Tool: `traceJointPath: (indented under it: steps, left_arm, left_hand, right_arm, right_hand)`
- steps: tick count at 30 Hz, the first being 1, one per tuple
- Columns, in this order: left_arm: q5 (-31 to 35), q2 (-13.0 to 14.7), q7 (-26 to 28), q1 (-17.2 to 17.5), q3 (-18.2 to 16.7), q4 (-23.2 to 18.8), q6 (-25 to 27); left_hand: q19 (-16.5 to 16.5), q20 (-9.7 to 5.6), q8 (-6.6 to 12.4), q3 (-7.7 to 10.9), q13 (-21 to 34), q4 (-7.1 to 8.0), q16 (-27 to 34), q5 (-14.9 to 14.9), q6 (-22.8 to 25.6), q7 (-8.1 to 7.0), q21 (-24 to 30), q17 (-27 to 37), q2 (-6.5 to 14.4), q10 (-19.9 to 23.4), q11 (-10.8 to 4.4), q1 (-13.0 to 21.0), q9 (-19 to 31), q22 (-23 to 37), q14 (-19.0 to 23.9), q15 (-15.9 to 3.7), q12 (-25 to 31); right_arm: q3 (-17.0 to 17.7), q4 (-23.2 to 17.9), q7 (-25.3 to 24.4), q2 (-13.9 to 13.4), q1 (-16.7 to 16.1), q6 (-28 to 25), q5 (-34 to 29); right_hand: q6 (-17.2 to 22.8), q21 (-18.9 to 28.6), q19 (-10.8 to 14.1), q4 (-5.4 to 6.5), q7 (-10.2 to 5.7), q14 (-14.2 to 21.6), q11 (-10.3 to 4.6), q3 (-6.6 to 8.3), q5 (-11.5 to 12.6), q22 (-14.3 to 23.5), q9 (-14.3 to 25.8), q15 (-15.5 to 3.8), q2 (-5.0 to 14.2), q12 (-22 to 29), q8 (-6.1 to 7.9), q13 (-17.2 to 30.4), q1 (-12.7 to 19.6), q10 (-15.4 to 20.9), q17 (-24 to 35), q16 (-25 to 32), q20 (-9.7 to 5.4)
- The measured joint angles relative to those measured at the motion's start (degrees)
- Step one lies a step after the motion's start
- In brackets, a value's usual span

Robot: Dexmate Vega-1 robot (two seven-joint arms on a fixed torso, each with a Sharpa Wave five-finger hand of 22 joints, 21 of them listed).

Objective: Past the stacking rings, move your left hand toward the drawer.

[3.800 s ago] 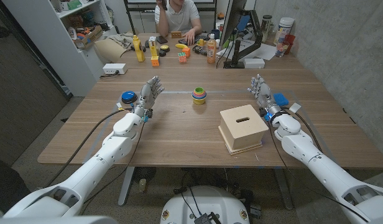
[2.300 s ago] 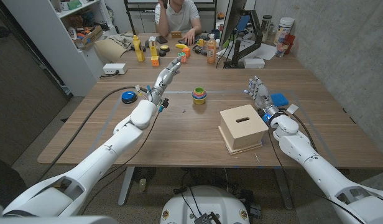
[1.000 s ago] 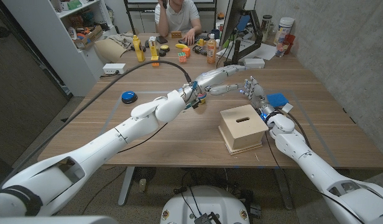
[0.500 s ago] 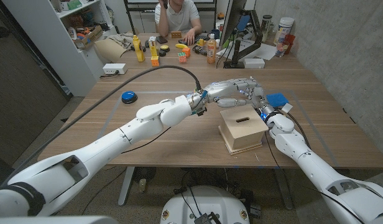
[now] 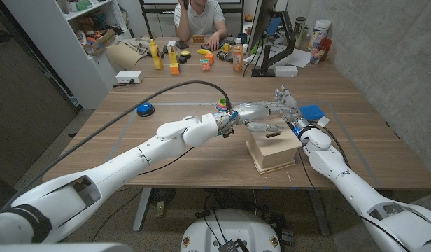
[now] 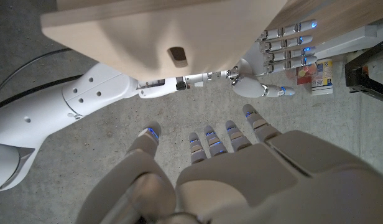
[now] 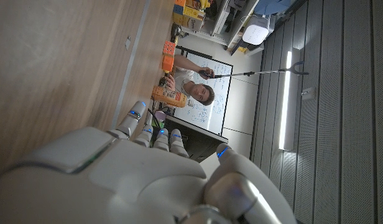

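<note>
The drawer (image 5: 273, 145) is a pale, smooth wooden box with squared edges, a thin base plate and a dark rectangular slot in its top; it sits on the right half of the grained wooden table (image 5: 201, 157). The left wrist view shows the same box (image 6: 160, 34) as a broad, matte, light-wood face with the small slot in it.

The left hand (image 5: 266, 114), glossy silver with jointed fingers, reaches across from the robot's left on a long, rounded white arm and hovers just above the far edge of the box's top. Its fingers are spread apart and extended, holding nothing; in the left wrist view the fingers (image 6: 210, 143) show small blue lights at their tips.

The stacking rings (image 5: 222, 104), a small cone of coloured bands, stand just behind the left wrist, partly hidden by it.

The right hand (image 5: 288, 105) stands just beyond the box's far right corner, fingers upright and apart, empty, close beside the left hand's fingertips.

A round blue button (image 5: 143, 109) lies well apart on the table's left side. A person (image 5: 200, 15) sits at the far end.
</note>
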Motion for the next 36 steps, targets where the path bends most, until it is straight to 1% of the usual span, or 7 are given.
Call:
traceJointPath:
  steps: [4, 13, 18, 24, 26, 29, 36]
  left_arm:
    - [0.61, 0.04, -0.97, -0.07, 0.44, 0.13, 0.52]
    - [1.50, 0.24, -2.37, -0.53, 1.88, 0.49, 1.19]
    - [1.71, 0.36, -2.85, -0.65, 2.18, 0.51, 1.39]
    - [2.03, 0.41, -3.12, -0.77, 2.39, 0.51, 1.46]
    - [2.06, 0.41, -3.13, -0.82, 2.44, 0.51, 1.45]
    - [2.12, 0.42, -3.15, -0.87, 2.49, 0.51, 1.46]
    - [2.31, 0.26, -3.18, -1.08, 2.71, 0.53, 1.46]
  left_hand:
    - [0.00, 0.00, 0.00, -0.21, 0.00, -0.21, 0.00, 0.00, 0.00, 0.00, 0.00, 0.00, 0.00, 0.00, 0.00, 0.00, 0.00, 0.00, 0.00, 0.00, 0.00]
    - [-0.01, -0.01, 0.00, -0.39, 0.00, -0.05, 0.00, 0.00, 0.01, 0.00, -0.39, -0.01, 0.00, 0.00, 0.00, 0.00, 0.00, -0.01, -0.20, -0.20, 0.00]
    - [-0.35, -0.36, 0.00, -0.53, -0.01, 0.10, 0.00, 0.00, 0.01, 0.00, -0.61, -0.01, 0.00, 0.00, 0.00, 0.00, 0.00, -0.01, -0.19, -0.20, 0.00]
    - [-0.35, -0.36, 0.00, -0.53, -0.01, 0.10, 0.00, 0.00, 0.01, 0.00, -0.61, -0.01, 0.00, 0.01, 0.00, 0.00, -0.01, -0.01, -0.19, -0.20, 0.00]
    - [-0.35, -0.36, 0.00, -0.53, -0.01, 0.10, 0.00, 0.00, 0.01, 0.00, -0.77, -0.01, 0.00, 0.01, 0.00, 0.00, -0.01, -0.01, -0.19, -0.20, 0.00]
    - [-0.35, -0.36, 0.01, -0.53, 0.00, 0.10, 0.00, 0.00, 0.01, 0.00, -0.82, -0.01, 0.00, 0.01, 0.00, 0.00, -0.01, -0.01, -0.49, 0.10, 0.23]
    - [-0.33, -0.79, 0.01, -0.53, 0.28, 0.10, 0.00, 0.00, 0.01, 0.01, -0.82, -0.02, 0.31, -0.20, 0.21, -0.31, -0.01, -0.01, -0.78, -0.20, 0.23]
  right_arm:
    - [0.01, 0.09, 0.00, 0.00, 0.00, 0.00, 0.00]
    - [0.02, 0.67, 0.24, 0.18, 0.10, 0.03, 0.00]
    - [0.03, 0.92, 0.39, 0.28, 0.23, 0.11, 0.02]
    - [0.03, 1.28, 0.54, 0.41, 0.44, 0.21, 0.05]
    - [0.03, 1.41, 0.60, 0.45, 0.51, 0.24, 0.05]
    - [0.03, 1.56, 0.66, 0.51, 0.60, 0.27, 0.06]
    - [0.03, 1.99, 0.88, 0.59, 0.77, 0.39, 0.08]
  right_hand:
    - [0.00, -0.21, 0.00, 0.00, 0.00, 0.00, 0.00, 0.00, 0.00, 0.00, 0.00, 0.00, 0.00, 0.00, 0.00, 0.00, 0.00, 0.00, 0.00, 0.00, 0.00]
    - [0.00, -0.42, 0.01, 0.00, 0.00, 0.00, 0.00, 0.00, 0.00, 0.00, 0.00, 0.00, 0.00, 0.00, 0.00, 0.00, 0.00, 0.00, 0.00, 0.00, -0.01]
    - [0.00, -0.42, 0.21, 0.00, 0.00, 0.00, 0.00, 0.00, 0.00, 0.00, 0.00, 0.00, 0.00, 0.00, 0.00, 0.00, 0.00, 0.00, 0.00, 0.00, -0.21]
    - [0.00, -0.63, 0.21, 0.00, 0.00, 0.00, 0.00, 0.00, 0.00, 0.00, 0.00, 0.00, 0.00, 0.00, 0.00, 0.00, 0.00, 0.00, 0.00, 0.00, -0.21]
    - [0.00, -0.63, 0.21, 0.18, 0.00, 0.00, 0.00, -0.18, 0.00, 0.00, 0.00, 0.00, 0.00, 0.00, 0.00, 0.00, 0.00, 0.00, 0.00, 0.00, -0.21]
    - [0.00, -0.63, 0.21, 0.19, 0.00, 0.00, 0.00, -0.19, 0.00, 0.00, 0.00, 0.00, 0.00, 0.00, 0.00, 0.00, 0.00, 0.00, 0.00, 0.00, -0.21]
    - [0.00, -0.85, 0.20, 0.20, 0.00, 0.00, 0.00, -0.19, 0.00, 0.00, 0.00, 0.00, 0.00, 0.00, 0.00, 0.00, 0.00, 0.00, 0.00, 0.00, -0.21]
